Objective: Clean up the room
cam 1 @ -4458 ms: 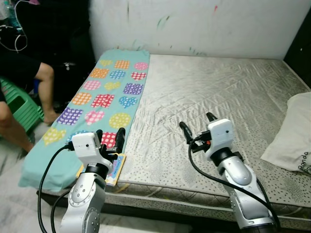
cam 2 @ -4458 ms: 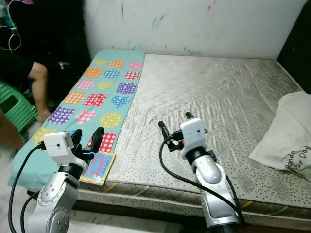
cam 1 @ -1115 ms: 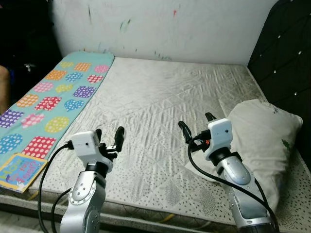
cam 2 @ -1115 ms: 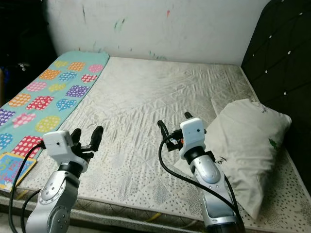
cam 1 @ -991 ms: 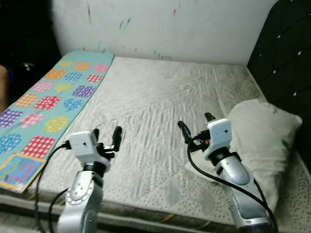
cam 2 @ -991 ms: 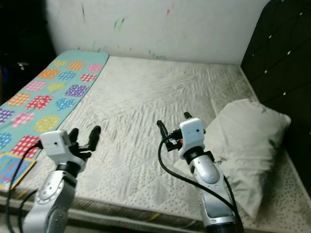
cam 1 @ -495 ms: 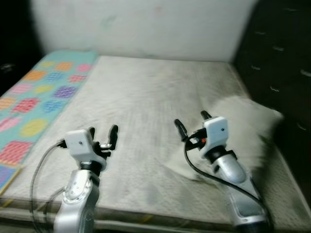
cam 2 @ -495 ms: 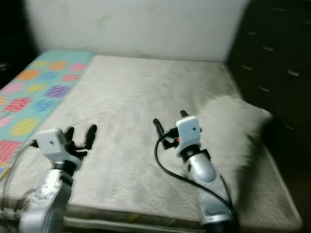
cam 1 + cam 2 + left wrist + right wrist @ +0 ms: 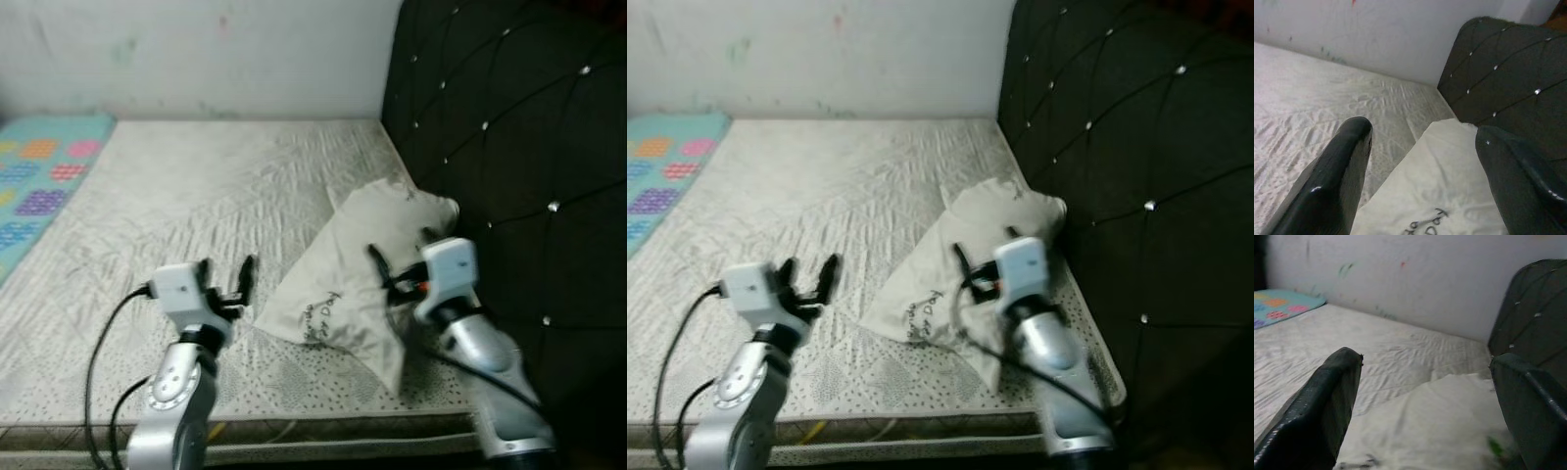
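With the right pincer (image 9: 399, 259) spread just over the pillow (image 9: 358, 279) and the left pincer (image 9: 227, 279) spread beside it, both probably should close on opposite edges.

Dark lettering on the pillow (image 9: 362, 284), only "Day" legible, rest blurred

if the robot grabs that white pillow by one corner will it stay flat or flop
The pillow looks soft and creased, slumped against the dark headboard, so it would probably sag and fold from one corner. It seems light for its bulk. Both the right hand and the left hand are open, so gripping it at two points might hold it flatter.
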`<state>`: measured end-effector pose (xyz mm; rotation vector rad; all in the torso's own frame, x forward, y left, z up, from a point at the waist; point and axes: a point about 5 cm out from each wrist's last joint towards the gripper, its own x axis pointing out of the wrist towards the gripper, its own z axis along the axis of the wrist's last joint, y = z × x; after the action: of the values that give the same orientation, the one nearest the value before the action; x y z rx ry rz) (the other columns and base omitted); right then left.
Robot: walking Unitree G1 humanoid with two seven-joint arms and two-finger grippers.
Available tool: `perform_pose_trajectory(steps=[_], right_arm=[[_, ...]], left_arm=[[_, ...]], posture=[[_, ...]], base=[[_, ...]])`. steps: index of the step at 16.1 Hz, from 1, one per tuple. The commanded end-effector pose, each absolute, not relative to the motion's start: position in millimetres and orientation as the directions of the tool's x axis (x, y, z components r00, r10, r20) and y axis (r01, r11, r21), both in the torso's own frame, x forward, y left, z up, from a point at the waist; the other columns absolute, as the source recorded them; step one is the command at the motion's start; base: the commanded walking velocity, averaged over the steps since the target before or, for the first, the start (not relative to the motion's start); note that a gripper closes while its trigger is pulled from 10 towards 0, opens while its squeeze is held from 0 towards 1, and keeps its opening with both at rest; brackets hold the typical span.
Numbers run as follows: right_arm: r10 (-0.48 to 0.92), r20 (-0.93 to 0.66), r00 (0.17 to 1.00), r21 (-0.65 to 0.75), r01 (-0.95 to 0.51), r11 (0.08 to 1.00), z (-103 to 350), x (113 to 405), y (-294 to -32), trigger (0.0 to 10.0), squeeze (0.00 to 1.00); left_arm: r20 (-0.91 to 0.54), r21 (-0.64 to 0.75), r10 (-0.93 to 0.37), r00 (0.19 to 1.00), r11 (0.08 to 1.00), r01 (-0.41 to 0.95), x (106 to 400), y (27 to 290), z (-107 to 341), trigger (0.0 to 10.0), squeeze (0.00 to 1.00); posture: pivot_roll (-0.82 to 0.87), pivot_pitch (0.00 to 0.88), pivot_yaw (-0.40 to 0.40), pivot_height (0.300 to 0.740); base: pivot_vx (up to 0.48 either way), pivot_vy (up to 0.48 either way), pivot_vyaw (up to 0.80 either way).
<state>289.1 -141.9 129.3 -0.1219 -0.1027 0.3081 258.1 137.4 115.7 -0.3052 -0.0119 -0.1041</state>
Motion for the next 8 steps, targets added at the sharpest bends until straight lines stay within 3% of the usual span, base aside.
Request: perform_pose_trajectory(steps=[1,8], right_arm=[[0.33,0.098,0.939,-0.129,-0.316,0.94,133.7,290.0,-133.5,10.0,0.0],[0.331,0.098,0.939,-0.13,-0.317,0.939,133.9,290.8,-133.9,10.0,0.0]], left_arm=[[0.033,-0.298,-0.08,0.996,0.951,0.087,257.4,142.9,117.0,10.0,0.0],[0.063,-0.322,-0.106,0.992,0.939,0.121,256.2,140.9,119.3,10.0,0.0]], posture=[[-0.06,0.003,-0.003,0.74],[-0.06,0.0,-0.004,0.74]], base=[[0.0,0.0,0.0],[0.0,0.0,0.0]])
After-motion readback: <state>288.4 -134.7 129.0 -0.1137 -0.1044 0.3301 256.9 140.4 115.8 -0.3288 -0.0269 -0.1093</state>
